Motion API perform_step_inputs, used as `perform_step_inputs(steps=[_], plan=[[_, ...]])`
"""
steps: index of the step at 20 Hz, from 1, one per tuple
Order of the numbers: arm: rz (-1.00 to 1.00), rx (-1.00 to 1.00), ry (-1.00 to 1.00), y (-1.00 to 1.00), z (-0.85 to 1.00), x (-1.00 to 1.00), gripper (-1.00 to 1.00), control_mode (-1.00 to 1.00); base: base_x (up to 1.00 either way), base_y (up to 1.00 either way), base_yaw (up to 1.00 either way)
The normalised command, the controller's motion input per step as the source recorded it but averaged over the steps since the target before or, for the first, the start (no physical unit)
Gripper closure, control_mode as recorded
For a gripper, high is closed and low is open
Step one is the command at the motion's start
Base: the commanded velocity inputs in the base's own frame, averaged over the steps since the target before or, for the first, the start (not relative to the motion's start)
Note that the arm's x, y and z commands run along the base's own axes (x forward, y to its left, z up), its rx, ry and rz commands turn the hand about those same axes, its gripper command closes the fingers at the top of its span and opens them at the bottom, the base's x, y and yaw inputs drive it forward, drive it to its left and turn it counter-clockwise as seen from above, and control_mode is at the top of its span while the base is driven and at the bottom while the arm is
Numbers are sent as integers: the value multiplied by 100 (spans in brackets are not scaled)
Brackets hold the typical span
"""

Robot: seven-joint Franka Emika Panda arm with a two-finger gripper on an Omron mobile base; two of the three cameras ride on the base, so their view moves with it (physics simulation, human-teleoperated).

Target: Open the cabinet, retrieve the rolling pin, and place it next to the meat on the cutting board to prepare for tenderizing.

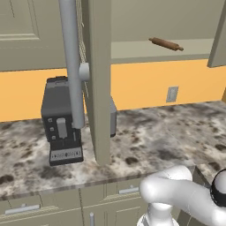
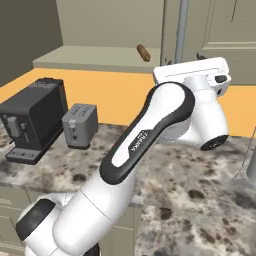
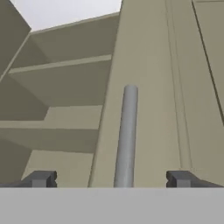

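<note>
Left base view, item list: cabinet (image 1: 99,79), taupe, wall-mounted, its door swung open and seen edge-on, with a long vertical grey bar handle (image 1: 72,62) in front of it; rolling pin (image 1: 166,43), slim brown wood with knobbed ends, lying tilted on the cabinet's lower shelf (image 1: 159,50), well above the tabletop (image 1: 150,137), touched by nothing. On the speckled stone tabletop: black coffee machine (image 1: 59,121) standing upright against the orange wall; grey toaster (image 1: 113,117) partly hidden behind the door edge. Wall outlet (image 1: 172,94) on the orange backsplash to the right. Drawer fronts with short horizontal handles run below the tabletop edge. Right base view: same rolling pin (image 2: 143,52) seen end-on on the shelf; coffee machine (image 2: 32,120) and toaster (image 2: 80,125) side by side, apart; white arm raised toward the cabinet door, its hand close to the bar handle (image 2: 182,30). Hand view: gripper (image 3: 111,179) with dark fingers (image 3: 41,178) spread wide, one on either side of the bar handle (image 3: 127,135), neither tip touching it; nothing held. Open shelves show to the left of the door.
</note>
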Motion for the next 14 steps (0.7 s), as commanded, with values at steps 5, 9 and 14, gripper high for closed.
perform_step_inputs(steps=[5,9,14], plan=[[-3,-25,-19,61,0,-79,-100,-100,0,0,0],[-11,-32,-16,85,0,-33,-100,-100,0,0,0],[-13,-35,-12,88,0,-8,-100,-100,0,0,0]])
